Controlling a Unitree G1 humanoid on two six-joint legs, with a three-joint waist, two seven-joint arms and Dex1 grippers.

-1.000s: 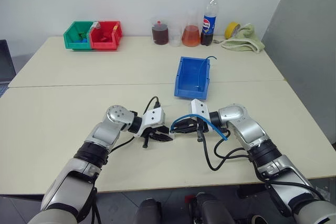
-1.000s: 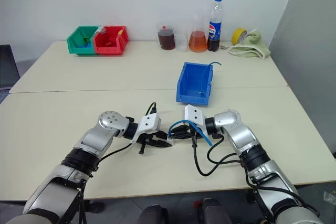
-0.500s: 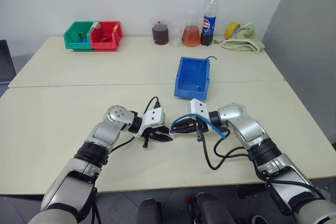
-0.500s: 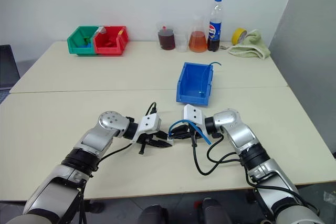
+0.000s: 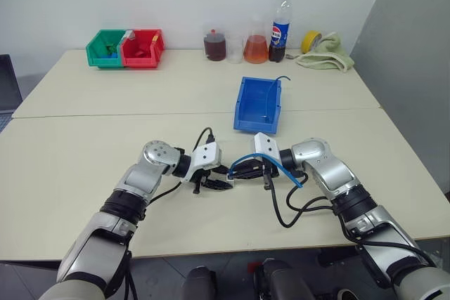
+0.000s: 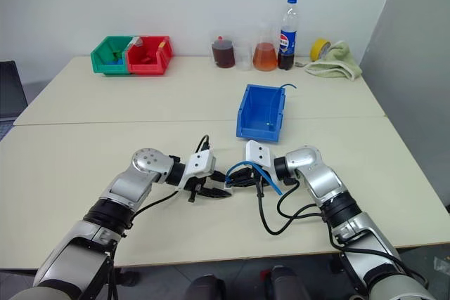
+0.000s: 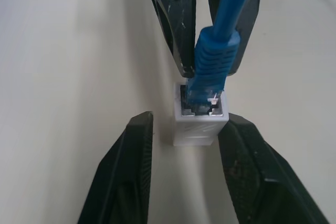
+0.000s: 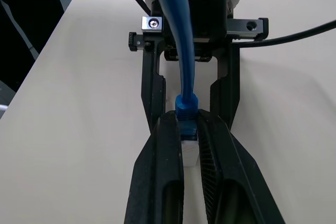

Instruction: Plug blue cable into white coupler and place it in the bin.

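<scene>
While the blue cable's (image 7: 212, 56) plug sits seated in the white coupler (image 7: 200, 121), the left gripper (image 7: 184, 177) stands parted, one finger on each side of the coupler with a gap on one side. Right gripper (image 8: 190, 148) is clamped on the plug, cable running back between its fingers. Both meet above the table (image 5: 84, 152), well short of the blue bin (image 5: 257, 105).

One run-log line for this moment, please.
blue cable: plugged into white coupler; left gripper: jaws open; right gripper: jaws shut on cable
</scene>
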